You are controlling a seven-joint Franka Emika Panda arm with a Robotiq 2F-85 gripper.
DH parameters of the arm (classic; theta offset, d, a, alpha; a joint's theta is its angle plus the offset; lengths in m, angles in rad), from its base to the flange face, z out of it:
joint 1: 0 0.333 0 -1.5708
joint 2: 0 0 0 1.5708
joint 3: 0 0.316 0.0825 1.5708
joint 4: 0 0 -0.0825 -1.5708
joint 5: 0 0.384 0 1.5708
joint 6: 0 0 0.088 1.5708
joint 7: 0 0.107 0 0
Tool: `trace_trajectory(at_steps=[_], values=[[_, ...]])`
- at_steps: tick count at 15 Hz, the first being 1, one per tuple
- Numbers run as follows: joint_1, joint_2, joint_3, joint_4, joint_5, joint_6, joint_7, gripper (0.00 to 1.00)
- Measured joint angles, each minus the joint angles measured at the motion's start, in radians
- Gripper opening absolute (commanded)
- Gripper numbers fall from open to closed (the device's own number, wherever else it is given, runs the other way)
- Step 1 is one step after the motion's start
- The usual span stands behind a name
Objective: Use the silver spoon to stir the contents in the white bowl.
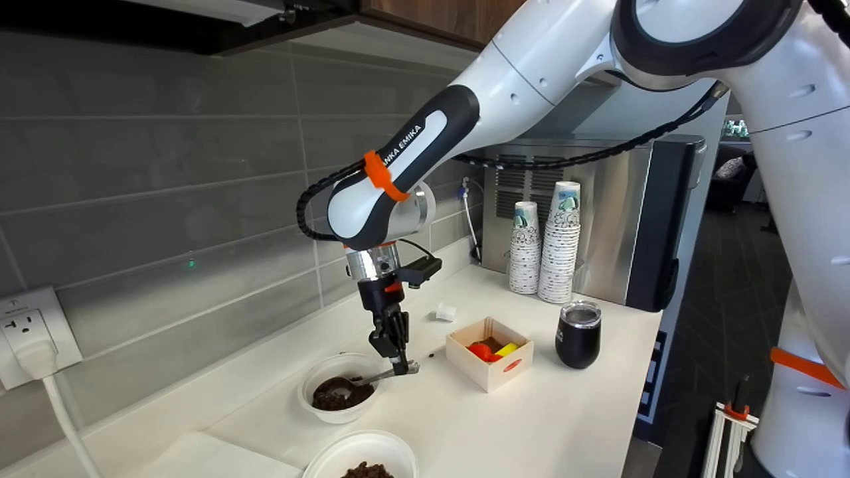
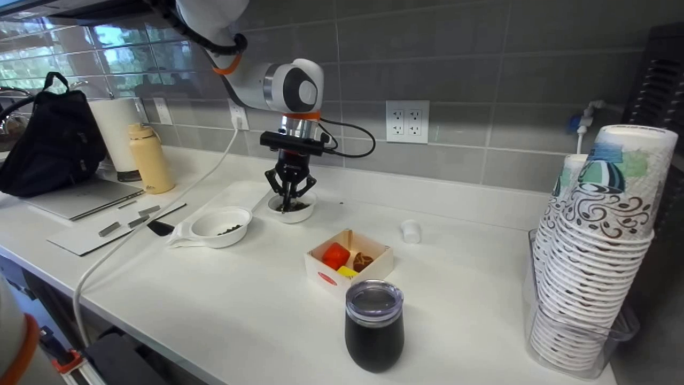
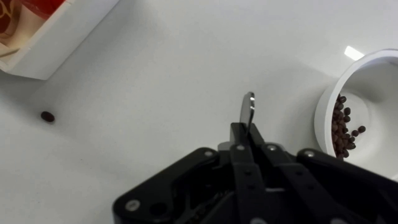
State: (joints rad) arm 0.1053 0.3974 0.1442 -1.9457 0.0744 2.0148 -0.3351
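The white bowl with dark brown bits stands near the wall; it also shows in an exterior view under the gripper. The silver spoon leans tilted in it, its scoop among the bits and its handle crossing the rim. My gripper is shut on the handle near its end, beside the bowl's rim and a little above the counter. In the wrist view the fingertips pinch the spoon, and the handle's end sticks out past them. The task's bowl and the scoop are hidden in the wrist view.
A second white bowl with brown bits stands close by, at right in the wrist view. A square box with red and yellow pieces, a small white cup, a black tumbler and stacked cups stand farther along.
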Motion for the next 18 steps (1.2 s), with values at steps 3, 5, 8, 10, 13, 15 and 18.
trace_trajectory(at_steps=[3,5,8,10,13,15,18], values=[[0.000,0.008,0.000,-0.002,-0.003,0.004,0.000,0.01],[0.000,0.013,0.000,-0.002,-0.004,0.004,0.000,0.01],[0.000,0.017,0.000,-0.003,-0.005,0.005,0.000,0.37],[0.000,0.019,0.000,-0.004,-0.006,0.005,0.000,0.52],[0.000,0.019,0.000,-0.004,-0.006,0.009,0.000,0.74],[0.000,0.019,0.000,-0.004,-0.006,0.018,0.000,0.90],[0.000,0.014,0.000,-0.004,-0.005,0.041,0.000,1.00]])
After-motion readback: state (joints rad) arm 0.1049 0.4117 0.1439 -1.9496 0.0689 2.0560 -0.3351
